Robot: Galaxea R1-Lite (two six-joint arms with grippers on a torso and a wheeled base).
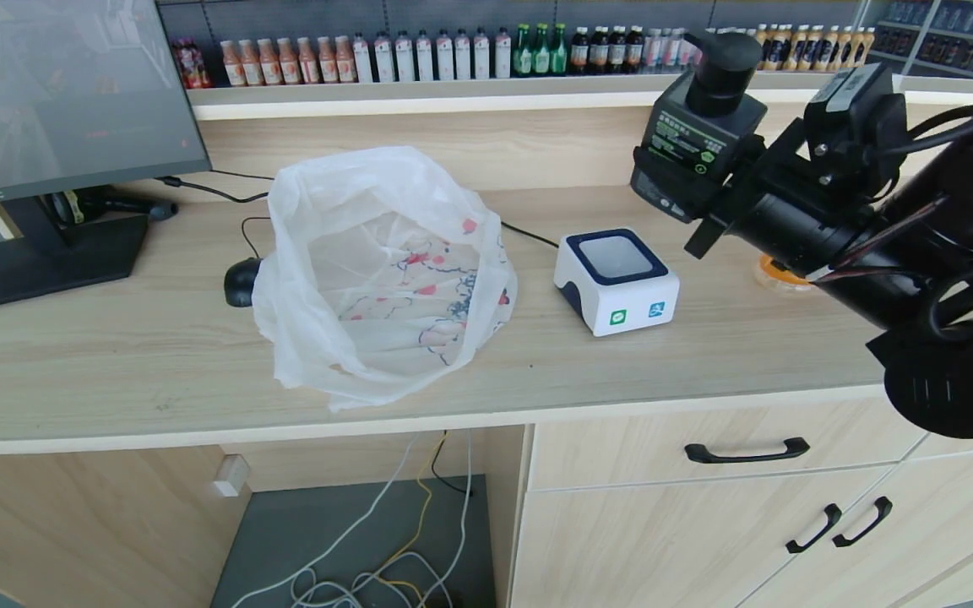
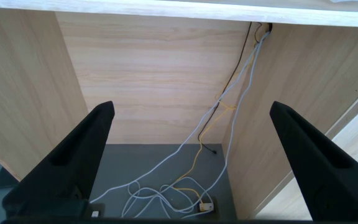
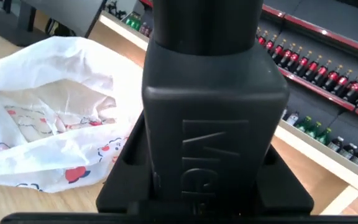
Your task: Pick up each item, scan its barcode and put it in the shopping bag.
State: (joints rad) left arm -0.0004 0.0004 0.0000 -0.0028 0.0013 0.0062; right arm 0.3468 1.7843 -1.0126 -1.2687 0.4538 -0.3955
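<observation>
The right tool [image 1: 727, 190] is clamped on a black pump bottle [image 1: 693, 139], raised above and right of the scanner [image 1: 617, 283]. The head view catches the bottle's label, the right wrist view its embossed side. The shopping bag [image 1: 385, 270] gapes left of the scanner. The left tool [image 2: 191, 112] is spread wide and empty in front of the bench [image 1: 115, 355].

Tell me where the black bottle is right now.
In the head view, the black bottle is held in the right gripper, above the right side of the counter, up and to the right of the white scanner box.

The shopping bag [image 1: 385, 279] is crinkled translucent plastic, the bottle [image 1: 693, 143] matt black plastic, the counter [image 1: 115, 355] matt wood-grain.
</observation>
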